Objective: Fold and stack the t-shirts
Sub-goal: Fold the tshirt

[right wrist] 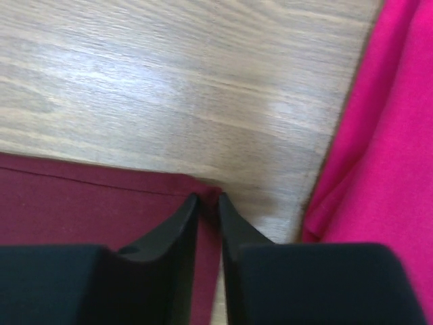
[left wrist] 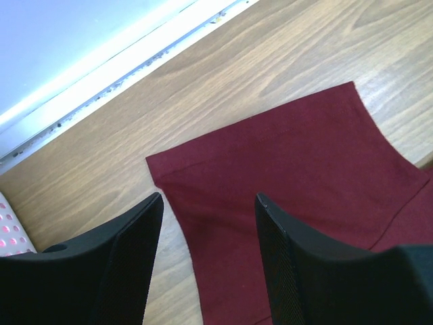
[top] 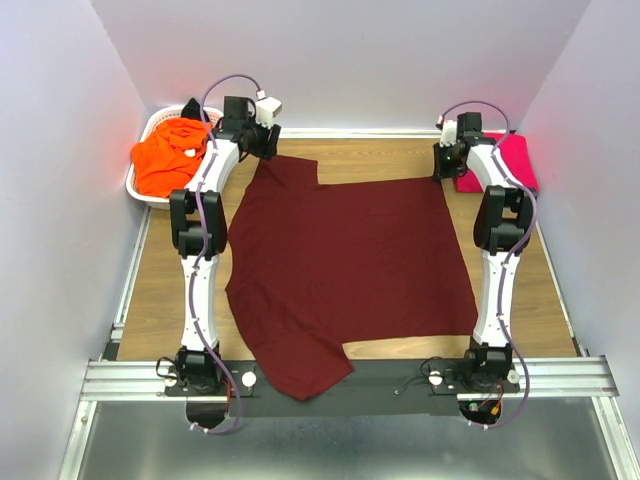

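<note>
The maroon shirt lies spread flat over the table's middle, one sleeve far-left, one draped over the near edge. Pink shirt lies folded at the table's far-right corner. Orange shirt is heaped just off its far-left corner, with the black shirt behind.

A white lattice basket sits at the wooden table's far-left corner.

Matt cloth maroon t-shirt; smooth, faintly glossy wood table; white plastic lattice basket.
</note>
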{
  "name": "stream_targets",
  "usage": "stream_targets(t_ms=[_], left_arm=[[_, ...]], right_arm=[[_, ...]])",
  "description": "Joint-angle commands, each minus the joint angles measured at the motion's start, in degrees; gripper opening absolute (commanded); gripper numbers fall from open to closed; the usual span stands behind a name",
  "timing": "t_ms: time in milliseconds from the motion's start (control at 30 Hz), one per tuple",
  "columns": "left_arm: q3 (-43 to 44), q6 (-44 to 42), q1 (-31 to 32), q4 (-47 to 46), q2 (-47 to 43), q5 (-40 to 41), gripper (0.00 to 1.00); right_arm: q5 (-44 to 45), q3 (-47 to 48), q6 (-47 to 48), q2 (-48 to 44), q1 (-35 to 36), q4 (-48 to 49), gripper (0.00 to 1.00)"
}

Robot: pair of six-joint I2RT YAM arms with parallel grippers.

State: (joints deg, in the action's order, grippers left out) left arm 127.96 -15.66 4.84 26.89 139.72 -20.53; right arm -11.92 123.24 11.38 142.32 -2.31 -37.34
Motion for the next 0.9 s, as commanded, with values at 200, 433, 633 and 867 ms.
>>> stream_targets(t_ms=[200, 433, 633, 867], left_arm=[[4.93, 2.30, -0.18, -0.35, 5.47, 7.69, 0.65], [5.28, 2.39, -0.18, -0.53, 7.32, 12.18, 0.69], [7.38, 2.39, -0.27, -0.79, 10.30, 9.99, 0.71], [10.29, 3.27, -0.18, -0.79, 13.64, 7.27, 0.68]], right_arm=[[-1.17, -4.68, 1.81, 2.44, 1.08, -2.82, 0.01], [-2.14, -5.47, 2.51, 1.38, 1.25, -2.82, 0.01], [-2.67, -5.99, 2.60, 0.68, 1.25, -2.82, 0.00], [-2.84, -6.26, 2.51, -0.03, 1.25, -2.82, 0.01]])
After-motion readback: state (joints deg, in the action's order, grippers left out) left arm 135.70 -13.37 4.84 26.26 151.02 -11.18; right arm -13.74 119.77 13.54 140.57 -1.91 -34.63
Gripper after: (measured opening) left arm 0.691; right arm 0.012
